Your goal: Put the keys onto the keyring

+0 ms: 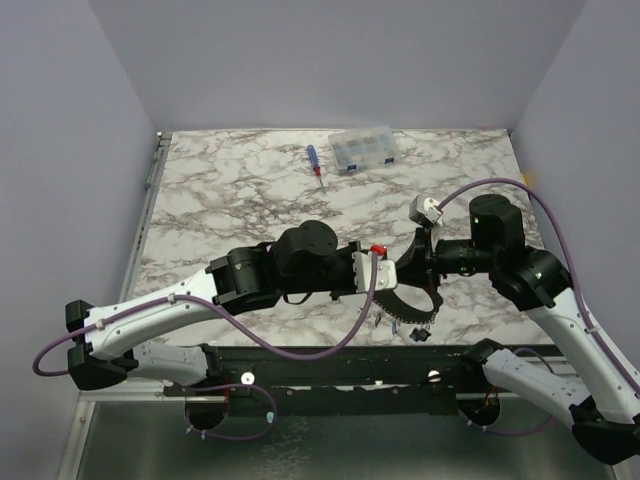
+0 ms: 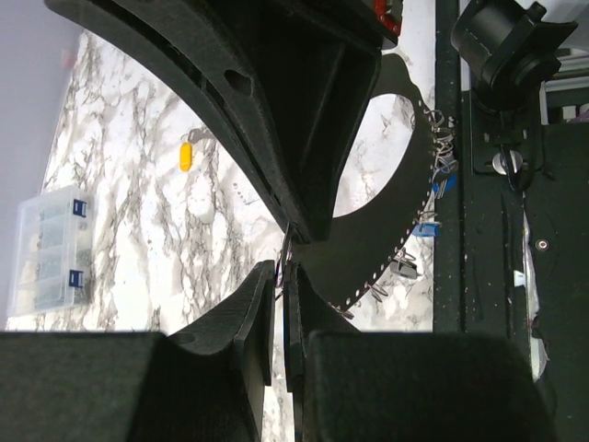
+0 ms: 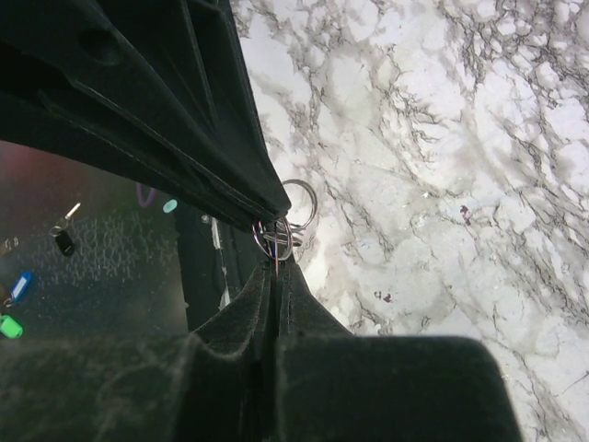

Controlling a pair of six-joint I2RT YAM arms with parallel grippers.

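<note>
The keyring (image 1: 405, 308) is a large dark hoop with a studded rim, hanging between both grippers near the table's front edge. In the left wrist view the keyring (image 2: 396, 230) carries small wire loops and blue-headed keys (image 2: 425, 230) along its rim. My left gripper (image 2: 281, 272) is pinched almost together on a thin split ring (image 2: 287, 244) at the hoop's end. My right gripper (image 3: 276, 262) meets it tip to tip and is shut on the same cluster of split rings (image 3: 293, 210). A yellow-headed key (image 2: 186, 155) lies loose on the marble.
A blue-and-red screwdriver (image 1: 315, 166) and a clear compartment box (image 1: 364, 150) lie at the back of the marble table (image 1: 220, 200). More keys (image 1: 418, 336) dangle from the hoop over the marble just behind the black front rail (image 1: 330, 365). Grey walls enclose both sides.
</note>
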